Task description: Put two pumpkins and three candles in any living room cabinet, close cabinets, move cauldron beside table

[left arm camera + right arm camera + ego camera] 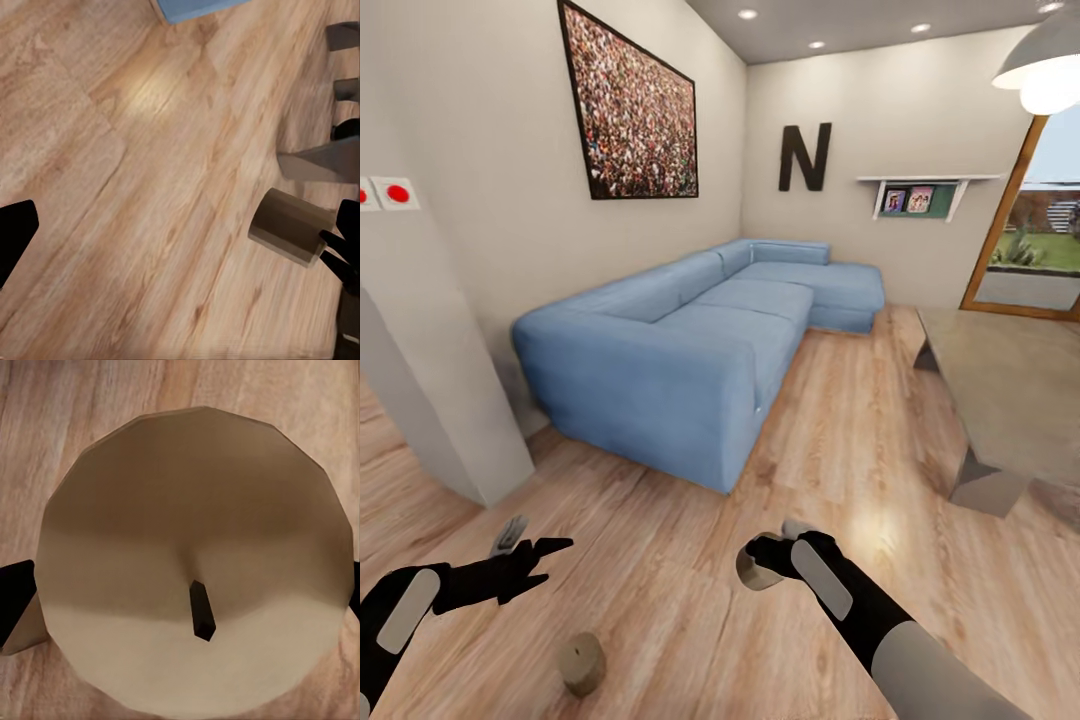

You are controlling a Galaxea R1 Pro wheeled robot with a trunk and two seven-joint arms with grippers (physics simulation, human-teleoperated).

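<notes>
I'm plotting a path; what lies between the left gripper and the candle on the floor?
Only bare wood floor separates the left gripper from the loose candle, in the head view.

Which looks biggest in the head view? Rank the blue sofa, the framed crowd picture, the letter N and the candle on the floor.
1. blue sofa
2. framed crowd picture
3. letter N
4. candle on the floor

The N and the candle look nearly alike; the candle is much nearer the camera, so that order is unsure.

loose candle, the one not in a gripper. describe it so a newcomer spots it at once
Start at the blue sofa and come down the wood floor to the bottom edge, just below the left gripper. The floor candle is a stubby tan cylinder standing upright there. The other candle is in the right gripper.
</notes>
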